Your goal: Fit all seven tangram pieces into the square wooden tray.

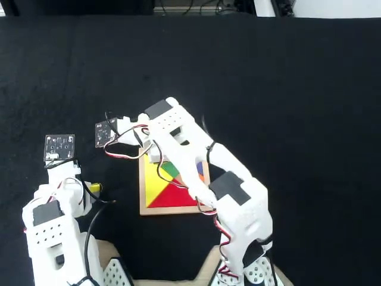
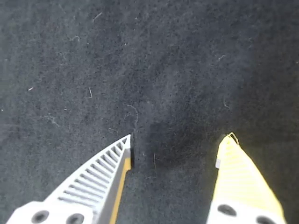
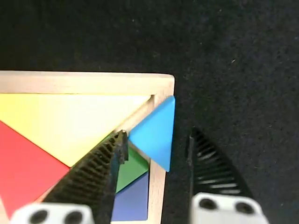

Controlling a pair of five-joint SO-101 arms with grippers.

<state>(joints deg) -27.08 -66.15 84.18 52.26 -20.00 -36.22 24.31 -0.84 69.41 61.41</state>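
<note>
Pale wooden tray [image 3: 84, 83] is showing yellow triangle [image 3: 65, 121], red triangle [image 3: 23, 168], green piece [image 3: 135, 170], dark blue piece [image 3: 133, 200], light blue triangle [image 3: 156, 130]; black cloth [image 1: 297, 89] is lying underneath.

Soft even light, faint shadows

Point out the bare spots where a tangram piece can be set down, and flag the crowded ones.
Bare: the black cloth beyond the wooden tray and past the right arm's outer side, and under the left end effector. Crowded: the tray itself, where the right end effector hangs open either side of a blue triangle overlapping the tray's rim.
</note>
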